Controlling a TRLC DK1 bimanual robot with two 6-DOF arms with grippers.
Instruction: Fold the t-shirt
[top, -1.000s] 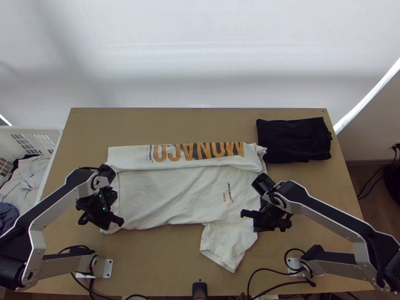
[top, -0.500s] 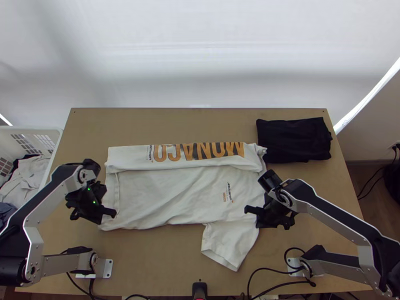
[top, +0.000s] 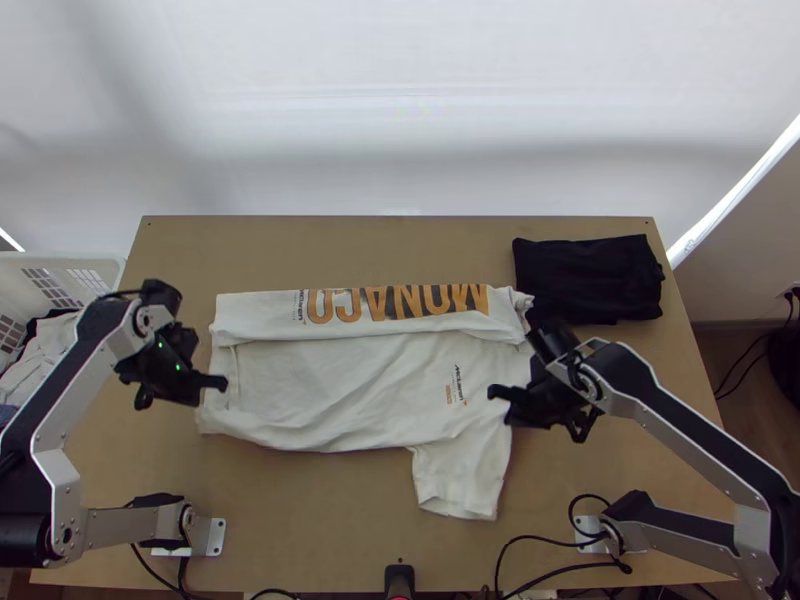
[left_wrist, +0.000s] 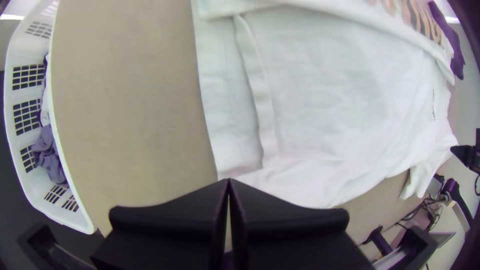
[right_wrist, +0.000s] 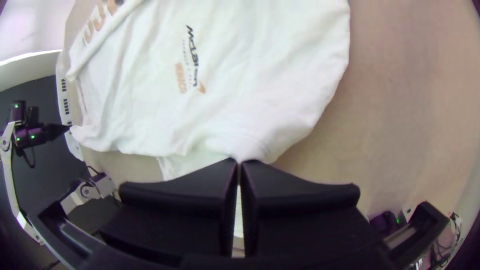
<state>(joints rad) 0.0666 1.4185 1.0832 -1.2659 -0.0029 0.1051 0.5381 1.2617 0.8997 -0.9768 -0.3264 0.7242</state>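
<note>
The white t-shirt (top: 350, 385) lies across the table with its far side folded over in a printed strip; a sleeve hangs toward the near edge. At its left end is my left gripper (top: 222, 383), which in the left wrist view (left_wrist: 228, 182) is shut on the near corner of the shirt (left_wrist: 325, 125). My right gripper (top: 497, 392) is over the shirt's right part; in the right wrist view the gripper (right_wrist: 239, 162) is shut on bunched cloth of the shirt (right_wrist: 240, 80) near the sleeve.
A folded black cloth (top: 588, 280) lies at the table's far right. The white basket (top: 110, 268) with clothes in it stands beyond the table's left edge. Cables (top: 540, 542) run along the near edge.
Both grippers have moved up the picture, away from the near edge, the left also a little to the left. The shirt's near edge and sleeve have shifted the same way.
</note>
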